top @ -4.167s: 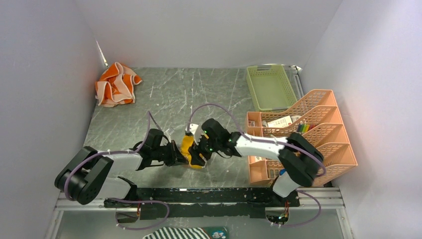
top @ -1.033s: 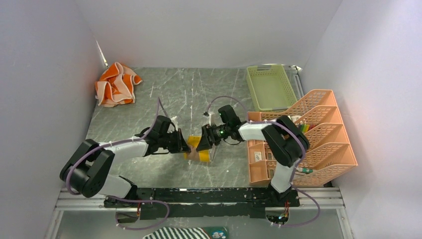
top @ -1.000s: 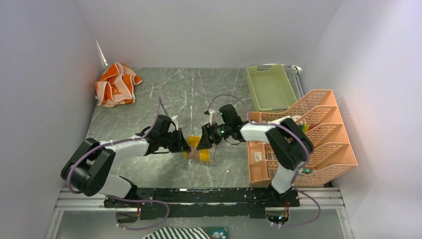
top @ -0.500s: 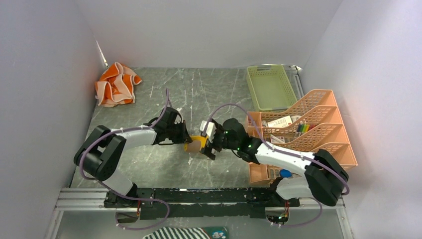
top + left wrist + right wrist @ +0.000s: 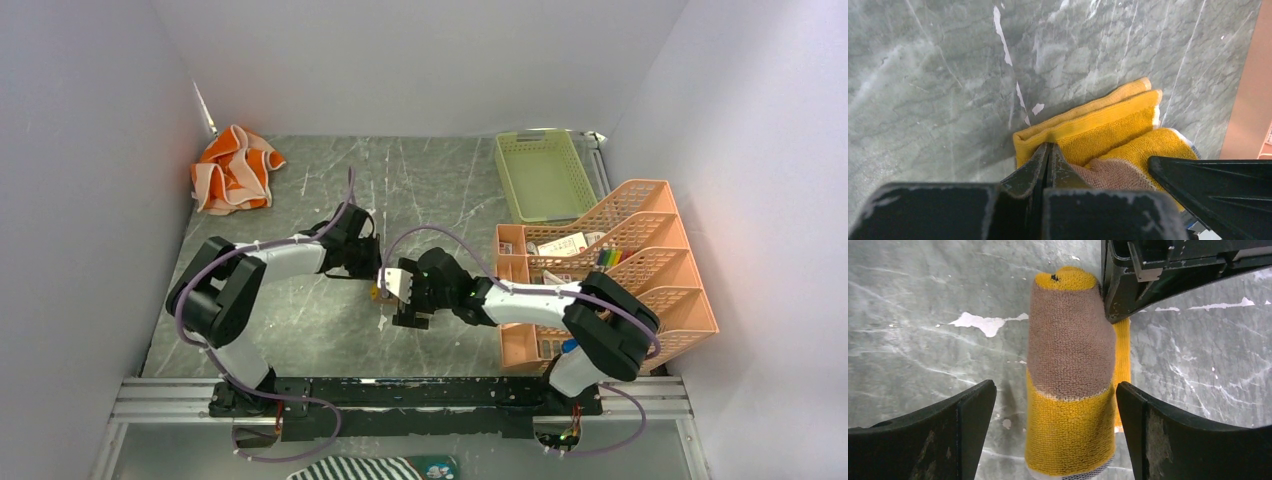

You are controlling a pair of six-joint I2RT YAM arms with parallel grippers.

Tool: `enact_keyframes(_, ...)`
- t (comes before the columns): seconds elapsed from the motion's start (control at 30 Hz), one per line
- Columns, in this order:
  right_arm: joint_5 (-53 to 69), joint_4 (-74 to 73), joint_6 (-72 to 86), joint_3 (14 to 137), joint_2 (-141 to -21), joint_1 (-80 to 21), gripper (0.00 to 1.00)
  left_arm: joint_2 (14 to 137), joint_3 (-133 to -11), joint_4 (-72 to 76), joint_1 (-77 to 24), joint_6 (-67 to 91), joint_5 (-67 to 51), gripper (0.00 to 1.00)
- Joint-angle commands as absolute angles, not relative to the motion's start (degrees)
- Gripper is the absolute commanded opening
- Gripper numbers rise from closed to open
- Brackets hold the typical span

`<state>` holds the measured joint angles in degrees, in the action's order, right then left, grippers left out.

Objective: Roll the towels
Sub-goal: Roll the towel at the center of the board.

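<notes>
Where the right claw (image 5: 1055,390) is spread wide, the rolled yellow towel (image 5: 1068,435) is straddled, with bare table (image 5: 923,315) left either side. Just beyond, its edge is pinched by the outstretched left claw (image 5: 1048,152). Well beyond, the orange towel (image 5: 233,168) is bunched.

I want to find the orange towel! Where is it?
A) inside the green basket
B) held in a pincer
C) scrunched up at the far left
C: the orange towel lies scrunched up at the far left, with nothing holding it.
</notes>
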<state>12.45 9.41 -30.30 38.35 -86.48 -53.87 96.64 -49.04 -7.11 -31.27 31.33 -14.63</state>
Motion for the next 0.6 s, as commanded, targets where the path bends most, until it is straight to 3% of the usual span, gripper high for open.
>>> enact_keyframes(0.0, 8.88, 12.04, -32.92, 40.17, -88.98, -54.17, 0.91, 99.15, -52.39, -10.87, -30.02, 26.87, -13.06, 0.07)
enact_keyframes(0.17, 6.42, 12.34, -31.05, 42.76, -92.89, -53.95, 0.88, 100.71, -56.28, -13.94, -27.72, 24.65, -14.54, 0.07)
enact_keyframes(0.33, 14.52, 9.19, -24.79, 47.28, -95.13, -50.07, 0.77, 95.04, -58.30, -15.28, -21.81, 25.36, -15.92, 0.08)
enact_keyframes(0.43, 19.65, 7.26, -21.17, 49.91, -96.35, -47.42, 0.65, 89.54, -59.24, -16.54, -19.21, 25.28, -16.23, 0.09)
enact_keyframes(0.57, 27.15, 3.84, -16.36, 53.72, -98.82, -43.44, 0.40, 82.33, -58.30, -17.78, -19.03, 24.74, -17.27, 0.10)
